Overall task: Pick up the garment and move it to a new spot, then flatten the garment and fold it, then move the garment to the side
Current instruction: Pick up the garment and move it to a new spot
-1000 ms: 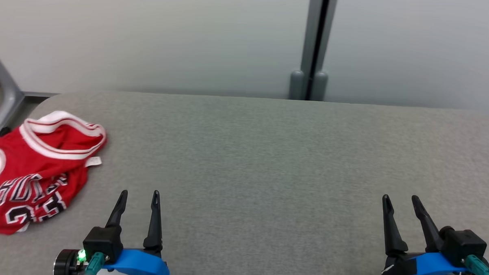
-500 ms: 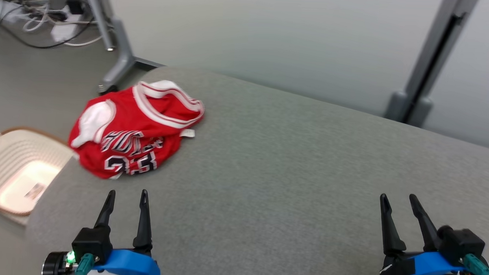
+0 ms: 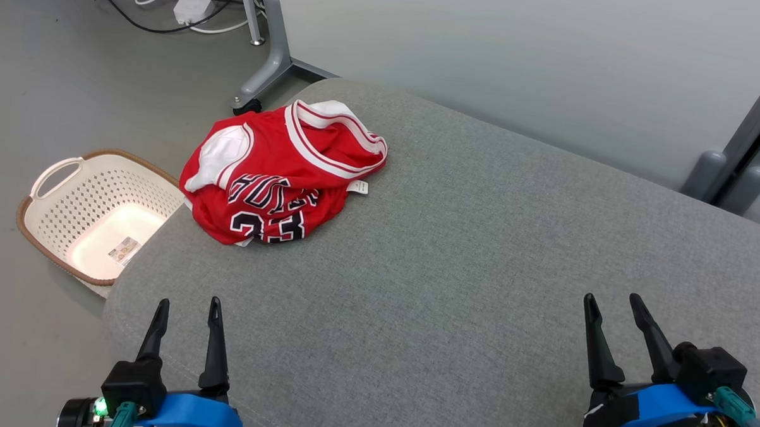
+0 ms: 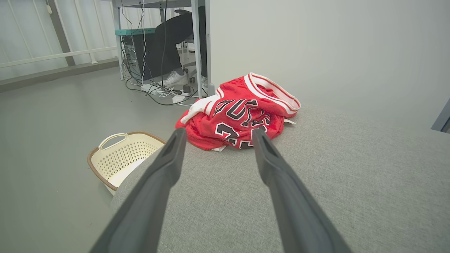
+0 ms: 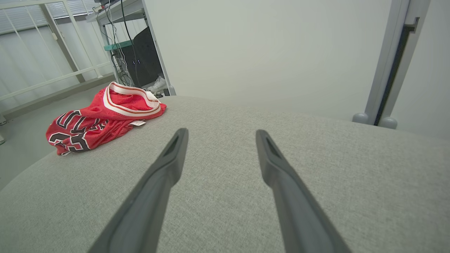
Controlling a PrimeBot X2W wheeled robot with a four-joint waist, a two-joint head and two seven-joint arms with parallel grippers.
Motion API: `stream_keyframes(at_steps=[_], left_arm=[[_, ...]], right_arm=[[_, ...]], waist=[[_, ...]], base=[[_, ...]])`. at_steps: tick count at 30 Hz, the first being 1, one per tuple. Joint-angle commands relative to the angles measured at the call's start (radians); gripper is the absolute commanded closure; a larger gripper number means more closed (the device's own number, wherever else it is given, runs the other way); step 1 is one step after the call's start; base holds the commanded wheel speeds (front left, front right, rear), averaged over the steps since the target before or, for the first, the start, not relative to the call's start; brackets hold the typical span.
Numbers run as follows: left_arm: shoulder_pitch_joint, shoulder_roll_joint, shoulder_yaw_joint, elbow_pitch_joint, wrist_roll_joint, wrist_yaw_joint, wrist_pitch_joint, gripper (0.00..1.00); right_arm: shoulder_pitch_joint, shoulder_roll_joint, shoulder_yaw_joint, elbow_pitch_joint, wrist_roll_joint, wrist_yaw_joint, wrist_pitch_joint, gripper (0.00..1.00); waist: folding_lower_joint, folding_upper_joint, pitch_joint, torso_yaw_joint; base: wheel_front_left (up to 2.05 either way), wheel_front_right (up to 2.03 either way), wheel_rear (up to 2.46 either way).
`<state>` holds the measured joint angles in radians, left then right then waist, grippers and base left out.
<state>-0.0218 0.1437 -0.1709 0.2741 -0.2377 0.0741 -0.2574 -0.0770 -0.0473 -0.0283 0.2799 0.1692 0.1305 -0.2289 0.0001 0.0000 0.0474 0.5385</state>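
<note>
Arms low at the table's [image 3: 480,242] near edge, left gripper [image 3: 188,303] and right gripper [image 3: 611,299] both spread wide, empty. I count one garment [image 3: 280,172], one basket [image 3: 77,196].

A cream perforated basket [image 3: 86,197] sits on the floor [image 3: 75,70] at nine o'clock, just off the edge of the grey fabric table [image 3: 480,255]. Tangled cables [image 3: 172,4] and a desk leg [image 3: 269,51] lie at eleven o'clock, a grey post [image 3: 736,163] at two.
</note>
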Motion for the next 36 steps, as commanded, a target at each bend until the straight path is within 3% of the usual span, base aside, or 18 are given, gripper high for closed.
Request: stream_keyframes(at_steps=[1, 9, 19, 26, 31, 36], left_arm=[[0.011, 0.001, 0.006, -0.008, -0.007, 0.005, -0.005, 0.0], [-0.047, -0.002, 0.033, -0.046, -0.065, -0.011, 0.05, 0.0], [-0.313, 0.078, 0.166, -0.173, -0.228, -0.003, 0.316, 0.0], [-0.472, 0.187, 0.227, -0.007, -0.27, 0.014, 0.481, 0.0], [-0.522, 0.244, 0.237, 0.125, -0.296, -0.018, 0.548, 0.0], [-0.541, 0.278, 0.244, 0.236, -0.308, -0.002, 0.61, 0.0]], right_arm=[[-0.005, -0.005, 0.003, 0.002, -0.004, 0.0, 0.005, 0.0], [0.008, -0.006, -0.007, -0.002, -0.005, 0.0, 0.004, 0.0], [-0.025, -0.005, -0.032, -0.077, -0.04, 0.0, 0.029, 0.0], [-0.072, -0.005, -0.015, -0.141, -0.076, 0.0, 0.028, 0.0], [-0.103, -0.005, -0.009, -0.175, -0.097, 0.0, 0.03, 0.0], [-0.129, -0.005, -0.008, -0.198, -0.105, 0.0, 0.033, 0.0]], waist=[[-0.0001, 0.0, 0.002, 0.0], [-0.0001, 0.0, 0.008, -0.001], [-0.0001, 0.0, 0.111, -0.068], [-0.0001, 0.0, 0.245, -0.175], [-0.0001, 0.0, 0.333, -0.249], [-0.0001, 0.0, 0.397, -0.307]], base=[[0.0, 0.0, 0.0], [0.0, 0.0, 0.0], [0.0, 0.0, 0.0], [0.0, 0.0, 0.0], [0.0, 0.0, 0.0], [0.0, 0.0, 0.0]])
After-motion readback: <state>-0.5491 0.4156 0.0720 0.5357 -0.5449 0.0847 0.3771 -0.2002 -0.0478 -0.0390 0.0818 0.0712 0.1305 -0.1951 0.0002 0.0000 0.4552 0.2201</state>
